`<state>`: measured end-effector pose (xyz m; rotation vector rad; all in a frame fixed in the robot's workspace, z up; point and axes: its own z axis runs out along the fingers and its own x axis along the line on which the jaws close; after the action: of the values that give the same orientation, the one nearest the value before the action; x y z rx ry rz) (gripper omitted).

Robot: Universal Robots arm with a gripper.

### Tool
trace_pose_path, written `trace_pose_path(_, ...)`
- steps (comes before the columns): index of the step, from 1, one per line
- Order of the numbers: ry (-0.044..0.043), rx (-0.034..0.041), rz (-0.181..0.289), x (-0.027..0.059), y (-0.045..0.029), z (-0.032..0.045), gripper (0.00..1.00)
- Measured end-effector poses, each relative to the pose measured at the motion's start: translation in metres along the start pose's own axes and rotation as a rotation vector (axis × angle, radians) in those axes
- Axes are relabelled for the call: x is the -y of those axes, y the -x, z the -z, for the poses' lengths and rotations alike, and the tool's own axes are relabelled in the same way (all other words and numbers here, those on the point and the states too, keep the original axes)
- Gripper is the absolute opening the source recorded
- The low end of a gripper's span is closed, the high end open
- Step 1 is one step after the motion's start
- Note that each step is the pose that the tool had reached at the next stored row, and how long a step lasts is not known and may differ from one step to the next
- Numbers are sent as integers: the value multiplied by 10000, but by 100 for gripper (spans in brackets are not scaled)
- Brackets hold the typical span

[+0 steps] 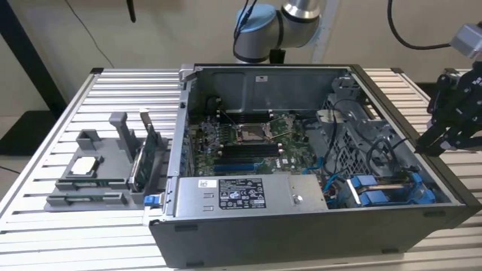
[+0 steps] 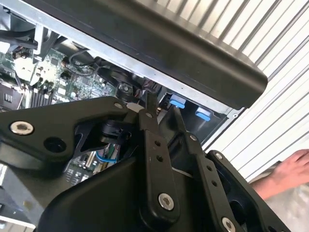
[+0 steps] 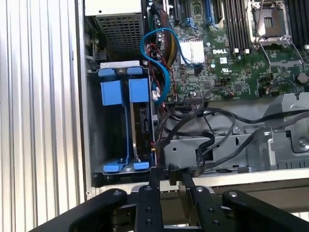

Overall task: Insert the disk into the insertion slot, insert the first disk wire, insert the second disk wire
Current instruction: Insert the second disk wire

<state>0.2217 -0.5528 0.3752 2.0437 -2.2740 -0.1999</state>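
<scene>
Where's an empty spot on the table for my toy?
At the exterior view's left, bare table slats lie behind the grey holder and in front of it, beside the case. Inside the case it is crowded: cables beside the disk.

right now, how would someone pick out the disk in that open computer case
Find the open computer case on the slatted table, then the grey power-supply box along its near wall. To the exterior view's right of that box sits the disk: its bright blue frame sets it apart from the grey box and black wires beside it.
</scene>
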Motion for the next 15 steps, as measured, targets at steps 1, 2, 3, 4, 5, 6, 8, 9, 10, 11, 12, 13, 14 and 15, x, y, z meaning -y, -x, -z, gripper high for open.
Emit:
trace_pose_path(1, 14, 13, -94, 0, 0, -2, 31)
trace_pose_path(2, 30, 26, -177, 0, 0, -2, 29)
trace_pose_path(3, 47, 44, -257, 0, -1, -3, 29)
trace_pose_path(4, 63, 70, -327, 0, -2, -4, 21)
trace_pose_path(5, 75, 97, -385, 0, -4, -4, 21)
trace_pose_path(6, 90, 129, -444, 0, -6, -4, 21)
trace_pose_path(8, 114, 187, -546, 0, -11, -4, 21)
trace_pose_path(9, 121, 217, -583, -1, -15, -5, 21)
trace_pose_path(10, 130, 243, -624, 0, -20, -4, 21)
trace_pose_path(11, 138, 265, -663, 1, -25, -5, 21)
trace_pose_path(12, 146, 284, -701, 1, -29, -6, 21)
trace_pose_path(13, 155, 303, -740, 1, -34, -8, 21)
trace_pose_path(14, 161, 320, -771, 2, -38, -9, 21)
trace_pose_path(15, 169, 340, -800, 3, -40, -14, 21)
